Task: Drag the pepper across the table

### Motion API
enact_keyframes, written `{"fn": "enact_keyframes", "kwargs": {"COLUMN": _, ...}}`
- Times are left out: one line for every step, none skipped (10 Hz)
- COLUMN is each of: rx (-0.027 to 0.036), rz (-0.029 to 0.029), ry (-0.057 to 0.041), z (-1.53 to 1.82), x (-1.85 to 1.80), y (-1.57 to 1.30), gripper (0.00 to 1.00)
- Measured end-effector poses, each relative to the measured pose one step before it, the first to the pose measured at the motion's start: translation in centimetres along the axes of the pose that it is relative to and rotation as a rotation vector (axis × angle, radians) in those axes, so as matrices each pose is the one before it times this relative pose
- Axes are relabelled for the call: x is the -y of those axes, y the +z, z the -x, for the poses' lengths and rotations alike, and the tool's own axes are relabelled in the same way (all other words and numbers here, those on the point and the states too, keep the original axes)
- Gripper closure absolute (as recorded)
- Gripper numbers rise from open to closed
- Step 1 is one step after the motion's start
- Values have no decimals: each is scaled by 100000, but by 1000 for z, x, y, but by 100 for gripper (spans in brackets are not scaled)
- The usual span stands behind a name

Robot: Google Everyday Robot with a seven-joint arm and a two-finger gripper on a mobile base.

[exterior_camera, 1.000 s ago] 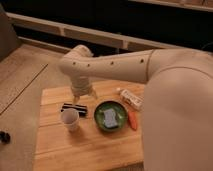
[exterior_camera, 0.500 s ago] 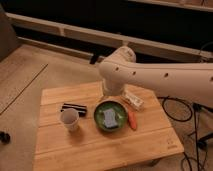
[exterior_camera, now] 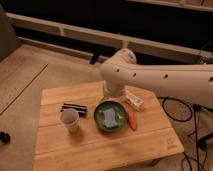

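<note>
The pepper (exterior_camera: 132, 120) is a small orange-red tapered piece lying on the light-wood table (exterior_camera: 75, 147), just right of the green bowl (exterior_camera: 100, 111). My white arm reaches in from the right and bends down over the table's back edge. The gripper (exterior_camera: 112, 91) hangs behind the bowl, up and to the left of the pepper and apart from it. The arm does not hide it.
The bowl holds a grey-blue block (exterior_camera: 110, 118). A white cup (exterior_camera: 70, 119) stands left of the bowl, with a black packet (exterior_camera: 74, 108) behind it. A white and yellow packet (exterior_camera: 134, 100) lies behind the pepper. Cables (exterior_camera: 176, 107) trail on the floor to the right.
The arm has swung from over the table's left side to the right and now hangs behind the bowl. The pepper, bowl, cup and packets have not moved.
</note>
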Motion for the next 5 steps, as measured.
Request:
{"fn": "enact_keyframes", "kwargs": {"rx": -2723, "rz": -703, "ry": 3992, "z": -794, "x": 2159, "y": 1748, "gripper": 35}}
{"fn": "enact_keyframes", "kwargs": {"rx": -1644, "rz": -823, "ry": 4263, "z": -589, "x": 2419, "y": 1142, "gripper": 35}}
{"fn": "enact_keyframes", "kwargs": {"rx": -722, "rz": -840, "ry": 4282, "z": -392, "x": 3135, "y": 1169, "gripper": 35}}
{"fn": "enact_keyframes", "kwargs": {"rx": 163, "rz": -58, "ry": 3172, "z": -78, "x": 2367, "y": 629, "gripper": 35}}
{"fn": "enact_keyframes", "kwargs": {"rx": 613, "rz": -10, "ry": 1436, "z": 183, "x": 1437, "y": 350, "gripper": 35}}
